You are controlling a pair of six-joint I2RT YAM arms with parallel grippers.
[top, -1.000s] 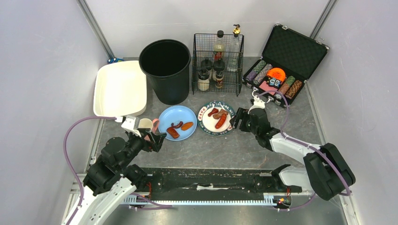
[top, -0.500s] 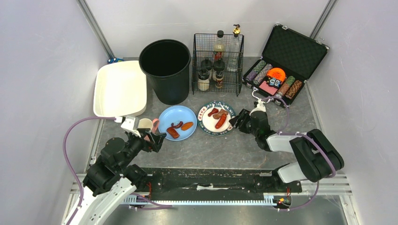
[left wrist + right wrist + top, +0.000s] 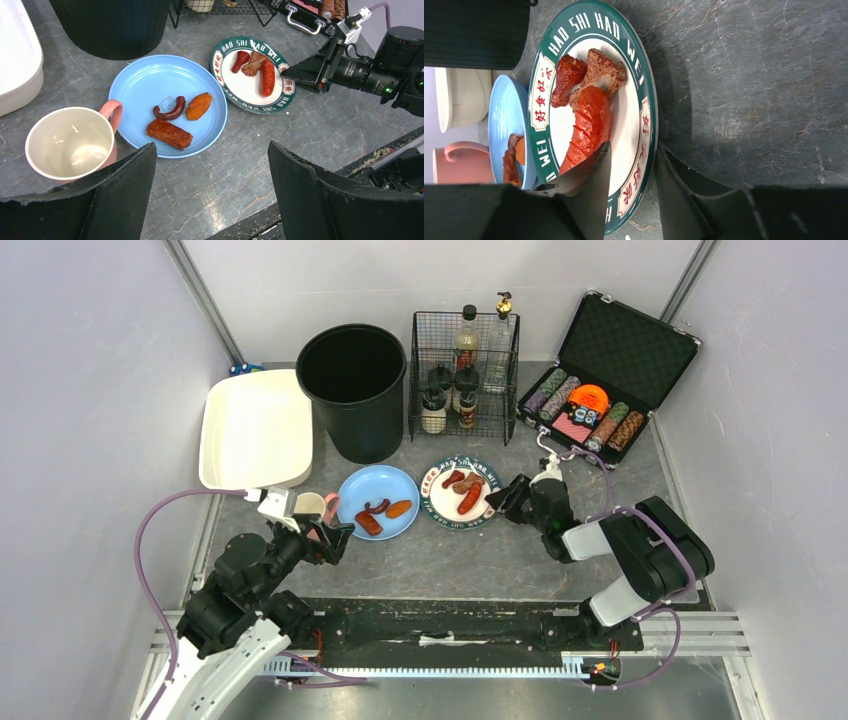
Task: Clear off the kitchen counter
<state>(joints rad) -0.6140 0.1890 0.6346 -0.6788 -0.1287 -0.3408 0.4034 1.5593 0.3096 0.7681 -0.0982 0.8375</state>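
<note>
The kitchen counter (image 3: 520,550), dark mottled stone, sits between pale walls (image 3: 90,390). Along its back stand a white tray (image 3: 255,430), a black bin (image 3: 352,390), a wire rack of bottles (image 3: 465,375) and an open poker-chip case (image 3: 600,380). In the middle lie a blue plate (image 3: 375,485) and a green-rimmed plate (image 3: 235,45), both with sausage pieces. A pink mug (image 3: 70,145) stands just beside the blue plate.

The left gripper (image 3: 335,533) hovers near the mug, fingers spread wide. The right gripper (image 3: 632,147) straddles the green-rimmed plate's right rim; whether it pinches cannot be told. Bare counter runs between the plates and the black rail frame (image 3: 450,625).
</note>
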